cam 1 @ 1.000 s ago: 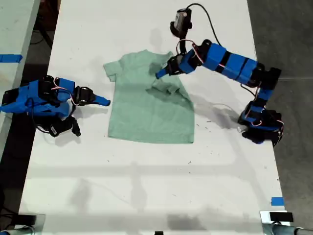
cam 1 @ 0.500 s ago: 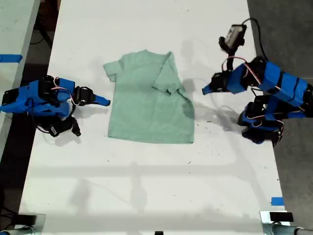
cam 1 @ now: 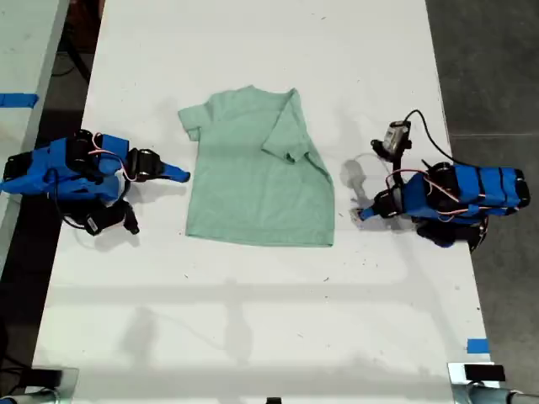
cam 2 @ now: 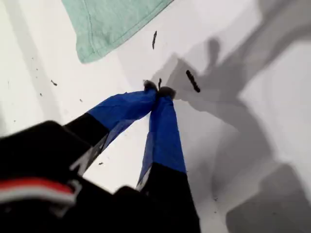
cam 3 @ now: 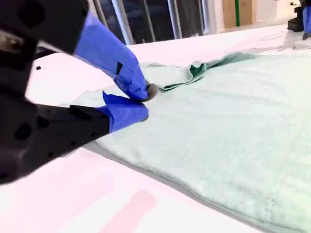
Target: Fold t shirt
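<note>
Lying flat mid-counter: pale mint-green short-sleeved cloth t shirt (cam 1: 257,177), one sleeve folded inward, on white counter (cam 1: 253,320). My first gripper (cam 2: 158,90) and my second gripper (cam 3: 144,104): tips together, empty, flanking.

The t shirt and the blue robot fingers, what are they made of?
The t shirt looks like soft knitted cloth, matte pale green: it creases, and a stitched hem shows at its edge. The fingers of my first gripper look wrapped in blue tape, slightly wrinkled, probably over hard plastic. I can't tell what is underneath.
</note>
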Controlling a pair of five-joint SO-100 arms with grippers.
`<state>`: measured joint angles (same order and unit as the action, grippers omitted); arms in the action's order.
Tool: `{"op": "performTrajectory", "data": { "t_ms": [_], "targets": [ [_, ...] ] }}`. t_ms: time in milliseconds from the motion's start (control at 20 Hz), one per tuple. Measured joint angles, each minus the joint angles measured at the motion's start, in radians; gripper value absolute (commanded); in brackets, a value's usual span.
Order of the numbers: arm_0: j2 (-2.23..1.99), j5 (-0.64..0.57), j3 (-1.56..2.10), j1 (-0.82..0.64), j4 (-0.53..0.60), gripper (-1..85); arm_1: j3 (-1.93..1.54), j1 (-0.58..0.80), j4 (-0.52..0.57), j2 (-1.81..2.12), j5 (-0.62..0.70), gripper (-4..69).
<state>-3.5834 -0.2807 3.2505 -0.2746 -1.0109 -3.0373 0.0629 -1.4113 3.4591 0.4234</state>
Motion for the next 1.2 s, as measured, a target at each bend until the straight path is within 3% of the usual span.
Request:
{"op": "performTrajectory", "data": {
  "t_ms": [150,700,800,1200],
  "targets": [
    [0.000,-0.002,0.000,0.000,0.000,2.2,-0.003,0.063,0.009,-0.014,0.020,0.7],
    [0.000,-0.002,0.000,0.000,0.000,2.2,-0.005,0.051,0.009,-0.003,0.034,0.6],
    [0.000,-0.002,0.000,0.000,0.000,2.2,-0.005,0.051,0.009,0.000,0.034,5.5],
    [0.000,-0.002,0.000,0.000,0.000,2.2,-0.005,0.028,0.014,0.026,0.104,5.2]
  ]
}}
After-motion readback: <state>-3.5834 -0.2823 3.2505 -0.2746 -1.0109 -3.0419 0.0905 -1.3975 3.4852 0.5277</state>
